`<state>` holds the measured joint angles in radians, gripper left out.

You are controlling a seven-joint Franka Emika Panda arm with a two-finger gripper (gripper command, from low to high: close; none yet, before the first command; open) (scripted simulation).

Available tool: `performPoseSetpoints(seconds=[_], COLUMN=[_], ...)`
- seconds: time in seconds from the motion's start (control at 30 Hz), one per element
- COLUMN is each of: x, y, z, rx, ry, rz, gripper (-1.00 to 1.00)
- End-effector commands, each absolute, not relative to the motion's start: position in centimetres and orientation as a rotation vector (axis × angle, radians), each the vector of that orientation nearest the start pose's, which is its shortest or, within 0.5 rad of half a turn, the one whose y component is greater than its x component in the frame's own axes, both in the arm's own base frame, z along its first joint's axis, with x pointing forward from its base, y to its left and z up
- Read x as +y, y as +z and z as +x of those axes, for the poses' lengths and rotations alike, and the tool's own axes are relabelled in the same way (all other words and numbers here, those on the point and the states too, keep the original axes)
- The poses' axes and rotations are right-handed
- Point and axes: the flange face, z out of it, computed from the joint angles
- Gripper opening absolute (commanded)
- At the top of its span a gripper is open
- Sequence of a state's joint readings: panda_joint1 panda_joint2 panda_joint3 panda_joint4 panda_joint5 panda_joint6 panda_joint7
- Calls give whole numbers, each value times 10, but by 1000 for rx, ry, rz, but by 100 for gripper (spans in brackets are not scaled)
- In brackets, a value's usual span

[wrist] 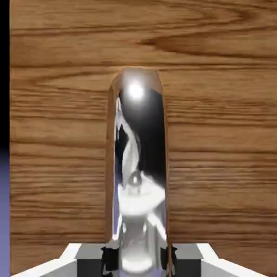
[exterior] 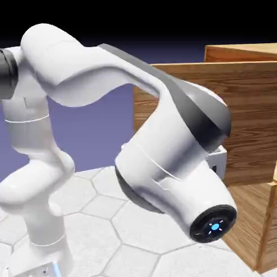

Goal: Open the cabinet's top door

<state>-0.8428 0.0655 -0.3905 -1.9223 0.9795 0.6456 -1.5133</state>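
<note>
The light-brown wood-grain cabinet (exterior: 258, 227) fills the exterior view's right. Its top door (exterior: 249, 108) stands swung out from the cabinet body, whose top corner shows behind it. My arm's wrist hides the gripper there; only a bit of the white hand (exterior: 218, 161) shows against the door. In the hand view the door's silver bar handle (wrist: 138, 162) runs up the middle, large and shiny, against the door's wood (wrist: 222, 162). My gripper (wrist: 138, 264) is shut on the handle, with its grey fingertips (wrist: 89, 265) on either side at the bottom edge.
The lower cabinet panel (exterior: 251, 216) sits below the door. The table (exterior: 103, 227) has a pale hexagon pattern. My arm's thick white links (exterior: 162, 162) cross the middle of the exterior view. A strip of blue-violet backdrop (wrist: 4, 216) shows past the door's edge.
</note>
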Motion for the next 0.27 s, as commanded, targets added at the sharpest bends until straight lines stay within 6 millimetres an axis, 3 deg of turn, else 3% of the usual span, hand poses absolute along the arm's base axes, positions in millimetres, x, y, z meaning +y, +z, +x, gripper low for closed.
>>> performPoseSetpoints(seconds=[0.0,0.23], x=[-371,-410], y=[507,507], z=[252,265], rx=[-492,-577], ry=[-744,-653], rz=[-1544,-1502], gripper=[-100,-100])
